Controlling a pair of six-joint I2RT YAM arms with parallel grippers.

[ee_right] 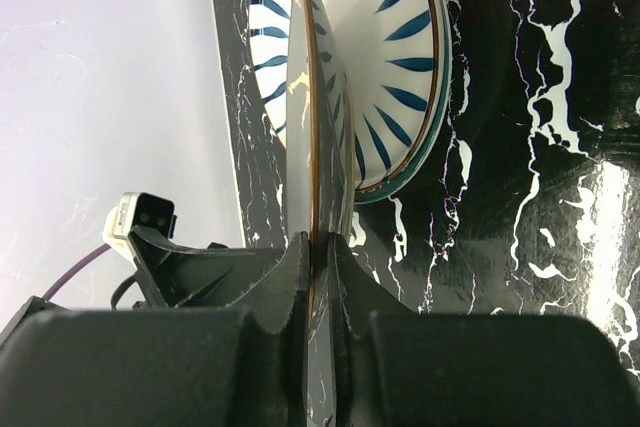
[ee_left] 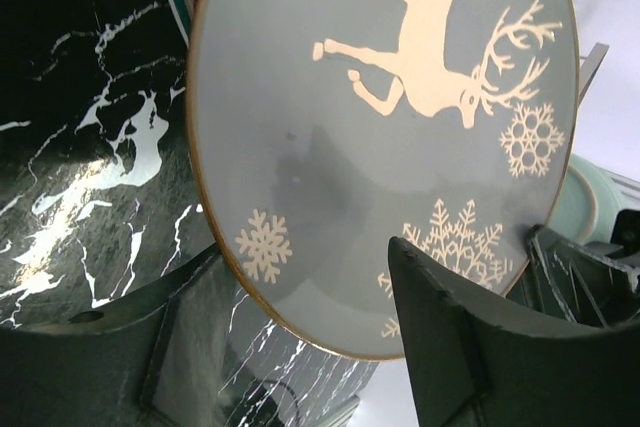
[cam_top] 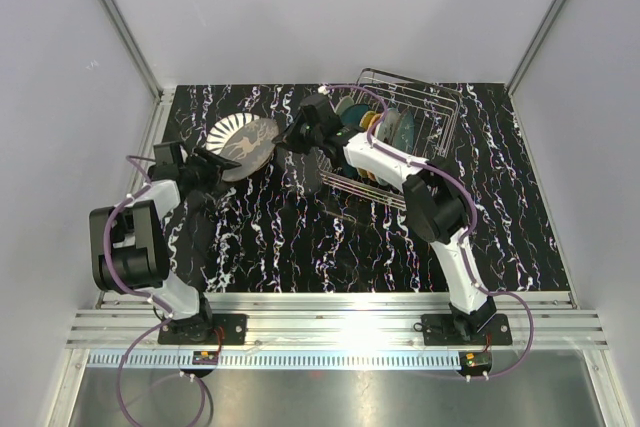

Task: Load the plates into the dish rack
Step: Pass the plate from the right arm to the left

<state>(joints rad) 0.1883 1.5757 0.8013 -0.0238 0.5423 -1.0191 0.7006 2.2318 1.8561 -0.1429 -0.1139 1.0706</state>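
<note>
Two arms stand at the near edge of the table [cam_top: 330, 247], so both can reach one plate together. The left arm [cam_top: 130, 247] bends toward 10 o'clock. Its jaws are apart and stand on the two sides of the lower rim of the deer plate [ee_left: 380, 147], one finger [ee_left: 440, 337] before the face and one behind. I cannot see that they press it. I judge that they are there to take or steady the plate.

The right arm [cam_top: 440, 217] reaches across from 5 o'clock to 11 o'clock. Its jaws are clamped on the rim of the same plate, which its wrist view shows edge-on. The plate is held off the table and nearly upright, probably because the rack takes plates only on edge.

Just behind the deer plate, at 10 o'clock, a striped plate [ee_right: 390, 67], white with blue rays, lies flat on a teal-rimmed plate and is not yet loaded.

Farthest, at 1 o'clock, is the rack [cam_top: 440, 107]. The racked plates [cam_top: 372, 123] stand on edge between its wires, which hold them apart.

Count: two arms, one rack, one deer plate, one striped plate, one teal-rimmed plate under it, and at least three plates in the rack. The right arm and the wires hide whether there are more.
</note>
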